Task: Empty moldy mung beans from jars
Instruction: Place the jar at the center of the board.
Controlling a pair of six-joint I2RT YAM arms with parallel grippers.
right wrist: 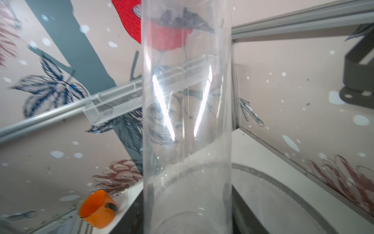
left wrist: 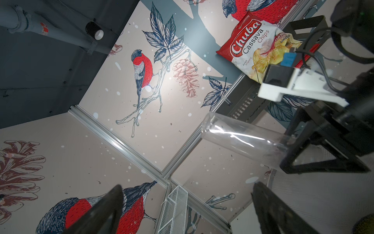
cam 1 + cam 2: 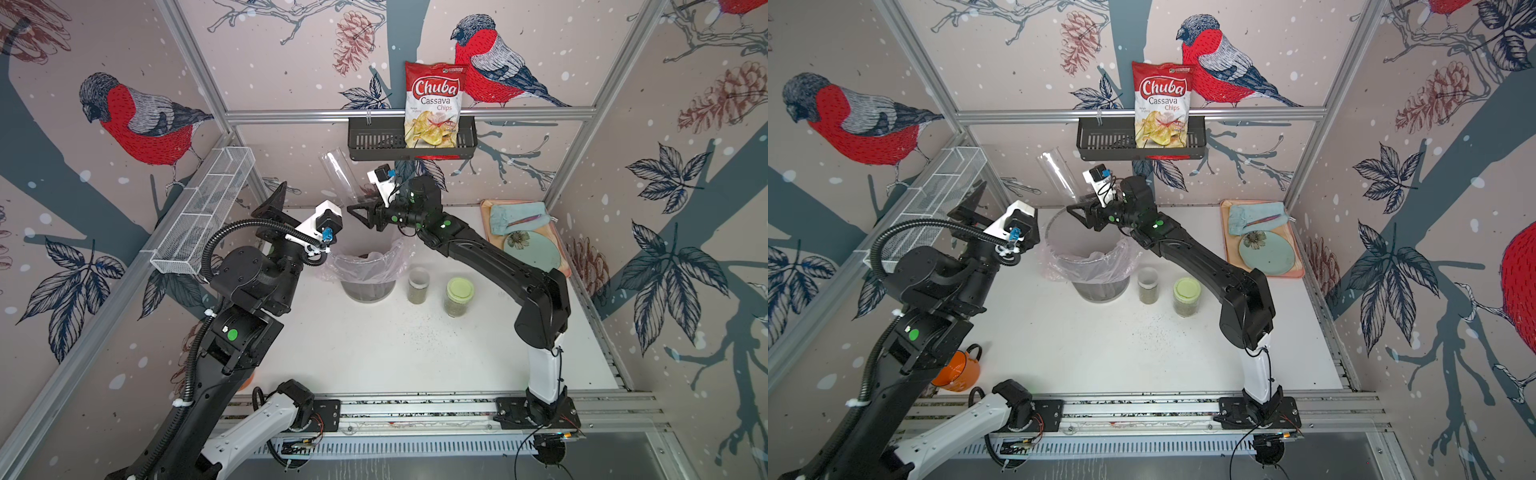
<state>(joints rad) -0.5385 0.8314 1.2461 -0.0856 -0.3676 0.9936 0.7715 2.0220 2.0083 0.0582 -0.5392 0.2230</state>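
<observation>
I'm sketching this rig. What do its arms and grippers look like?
The left arm and right arm are black with a white lower link and green round stickers. A corrugated black hose runs along the left. Each wrist carries a white camera mount. The left gripper and right gripper have black triangular fingers.

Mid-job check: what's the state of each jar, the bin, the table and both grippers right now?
tall tube: held tilted over the bin's far rim, looks empty.
short jar: upright, lid on, mung beans inside.
wide jar: upright, green lid on, beans inside.
bin: upright, bag-lined, open.
left gripper: open, empty.
right gripper: shut on the tall tube.
table: loose grains scattered.
</observation>
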